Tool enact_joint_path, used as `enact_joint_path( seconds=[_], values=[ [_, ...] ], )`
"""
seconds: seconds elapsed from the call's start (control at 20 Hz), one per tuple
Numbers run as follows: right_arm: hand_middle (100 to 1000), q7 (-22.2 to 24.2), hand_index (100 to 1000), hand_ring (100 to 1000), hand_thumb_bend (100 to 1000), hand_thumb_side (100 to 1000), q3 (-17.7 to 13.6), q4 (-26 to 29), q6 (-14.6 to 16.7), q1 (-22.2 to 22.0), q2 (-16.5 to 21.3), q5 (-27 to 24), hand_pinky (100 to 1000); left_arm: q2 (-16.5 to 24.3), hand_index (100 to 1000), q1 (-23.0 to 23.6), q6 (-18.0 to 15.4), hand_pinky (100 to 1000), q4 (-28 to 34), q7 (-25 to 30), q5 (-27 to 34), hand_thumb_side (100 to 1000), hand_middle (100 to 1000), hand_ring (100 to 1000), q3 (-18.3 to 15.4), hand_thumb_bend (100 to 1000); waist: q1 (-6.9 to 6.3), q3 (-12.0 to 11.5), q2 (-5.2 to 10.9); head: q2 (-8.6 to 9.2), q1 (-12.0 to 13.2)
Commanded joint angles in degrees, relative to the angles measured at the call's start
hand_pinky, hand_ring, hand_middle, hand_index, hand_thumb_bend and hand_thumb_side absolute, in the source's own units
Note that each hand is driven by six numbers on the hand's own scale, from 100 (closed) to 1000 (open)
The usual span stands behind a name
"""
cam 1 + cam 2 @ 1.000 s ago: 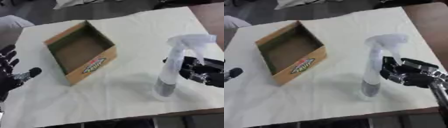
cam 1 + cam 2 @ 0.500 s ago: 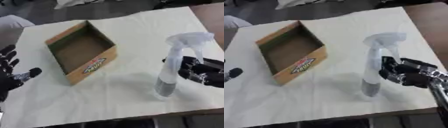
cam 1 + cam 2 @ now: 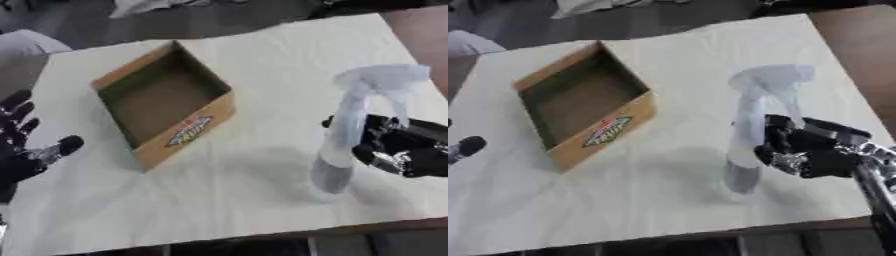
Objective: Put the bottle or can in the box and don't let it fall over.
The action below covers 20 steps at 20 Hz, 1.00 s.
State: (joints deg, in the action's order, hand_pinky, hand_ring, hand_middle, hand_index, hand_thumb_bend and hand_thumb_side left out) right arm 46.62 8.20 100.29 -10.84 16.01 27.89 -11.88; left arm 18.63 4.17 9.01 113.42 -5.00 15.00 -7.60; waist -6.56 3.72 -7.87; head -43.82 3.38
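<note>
Spray bottle: we see a clear spray bottle [image 3: 747,150] with a pale trigger head standing upright on the white tablecloth [image 3: 262,200], toward the right side of the table and outside the box. Its lower part looks darker than its neck.

Right hand: our right hand [image 3: 802,150] comes in from the right edge and sits by the bottle's right side at about mid-height. The fingers [image 3: 773,131] are open and reach behind the bottle's body; we cannot tell whether they touch it. The trigger head rises above the hand.

Box: an open cardboard box [image 3: 166,107] lies left of centre, turned at an angle to the table edge, its inside bare and brown. A printed label [image 3: 188,131] with red and yellow shows on the wall facing us. The box stands well apart from the bottle, with bare cloth between them.

Left hand: our left hand [image 3: 22,150] rests near the lower left edge of the left eye view, fingers straight and spread, pointing level, holding nothing. In the right eye view only a dark fingertip of it shows at the left edge.

Table: the cloth covers nearly the whole top; a brown strip of table [image 3: 859,45] shows at the far right.
</note>
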Motion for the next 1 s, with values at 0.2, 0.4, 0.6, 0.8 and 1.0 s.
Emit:
enact_joint_path(
  seconds=[0.2, 0.4, 0.6, 0.8, 1.0],
  values=[
    [1000, 0.27, 1000, 1000, 100, 368, 0.06, 1.64, 0.44, -0.04, 0.59, -0.88, 1000, 0.80, 848, -0.14, -0.17, 1000, 1.17, 0.30, 0.25, 100, 961, 1000, -0.24, 958, 0.03, -0.14, 0.20, -0.30, -0.14],
    [1000, 0.60, 1000, 1000, 100, 388, 0.16, 1.70, 0.34, 0.00, 0.49, -0.92, 1000, 0.70, 848, -0.13, -0.18, 1000, 1.17, 0.36, 0.29, 100, 961, 1000, -0.25, 957, -0.04, -0.18, 0.10, -0.30, -0.22],
    [1000, 1.12, 1000, 1000, 100, 393, 0.33, 1.69, 0.27, 0.24, 0.33, -1.02, 1000, 0.62, 847, -0.13, -0.17, 1000, 1.17, 0.44, 0.36, 100, 961, 1000, -0.25, 954, -0.06, -0.31, 0.04, -0.30, -0.29],
    [1000, 1.36, 1000, 1000, 100, 386, 0.42, 1.84, 0.40, 0.41, 0.24, -1.26, 1000, 0.57, 847, -0.10, -0.12, 1000, 1.17, 0.51, 0.40, 100, 961, 1000, -0.24, 952, -0.02, -0.31, 0.03, -0.30, -0.28],
    [1000, 1.60, 1000, 1000, 100, 386, 0.78, 1.93, 0.20, 0.93, 0.00, -1.29, 1000, 0.56, 846, -0.12, -0.11, 1000, 1.17, 0.59, 0.42, 100, 960, 1000, -0.23, 952, 0.00, -0.35, 0.05, -0.30, -0.34]
  ],
)
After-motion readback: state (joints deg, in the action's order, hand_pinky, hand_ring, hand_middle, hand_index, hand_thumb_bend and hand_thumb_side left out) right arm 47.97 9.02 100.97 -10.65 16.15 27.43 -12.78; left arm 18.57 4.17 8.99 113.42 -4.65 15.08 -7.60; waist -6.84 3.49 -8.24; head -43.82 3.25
